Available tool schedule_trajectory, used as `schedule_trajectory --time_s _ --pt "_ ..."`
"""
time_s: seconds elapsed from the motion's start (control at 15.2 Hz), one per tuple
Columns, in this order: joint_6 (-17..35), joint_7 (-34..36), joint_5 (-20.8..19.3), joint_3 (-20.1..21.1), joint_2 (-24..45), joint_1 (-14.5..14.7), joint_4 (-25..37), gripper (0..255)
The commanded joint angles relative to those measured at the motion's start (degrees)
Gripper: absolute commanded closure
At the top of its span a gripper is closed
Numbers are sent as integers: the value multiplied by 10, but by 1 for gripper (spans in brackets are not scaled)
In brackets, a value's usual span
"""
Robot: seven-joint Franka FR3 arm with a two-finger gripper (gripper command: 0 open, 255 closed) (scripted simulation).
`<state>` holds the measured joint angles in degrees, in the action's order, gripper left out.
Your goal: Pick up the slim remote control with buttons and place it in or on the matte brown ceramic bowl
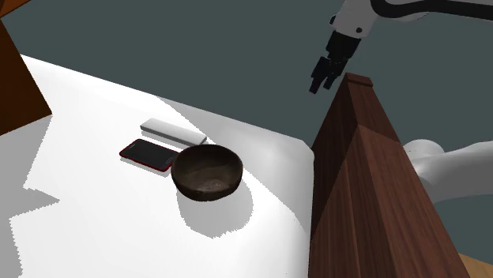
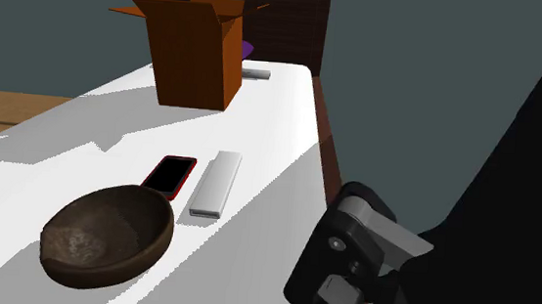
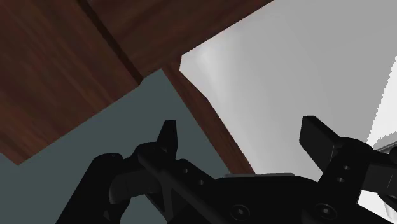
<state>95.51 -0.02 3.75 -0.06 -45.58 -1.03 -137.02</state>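
While the gripper (image 1: 322, 77) hangs high up with its fingers spread wide and nothing between them, well apart from the objects, the remote (image 1: 172, 132) lies flat on the white table (image 1: 87, 110), just beside a red-edged phone (image 1: 148, 154), both near the brown bowl (image 1: 208, 172). A cardboard box (image 2: 196, 53) stands farther along.

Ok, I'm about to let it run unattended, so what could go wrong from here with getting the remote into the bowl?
1. The phone lies close alongside the remote; the open gripper coming down could catch or shove it.
2. The gripper hangs high beside the tall wooden panel; the arm may clip it on the way over.
3. The bowl sits close to both, so a low carry might knock its rim.
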Motion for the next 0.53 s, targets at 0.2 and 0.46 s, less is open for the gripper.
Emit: schedule_trajectory --time_s 0.2,0.46 --pt "32 16 13 25 51 14 17 0" --pt "70 36 25 58 122 29 48 0"
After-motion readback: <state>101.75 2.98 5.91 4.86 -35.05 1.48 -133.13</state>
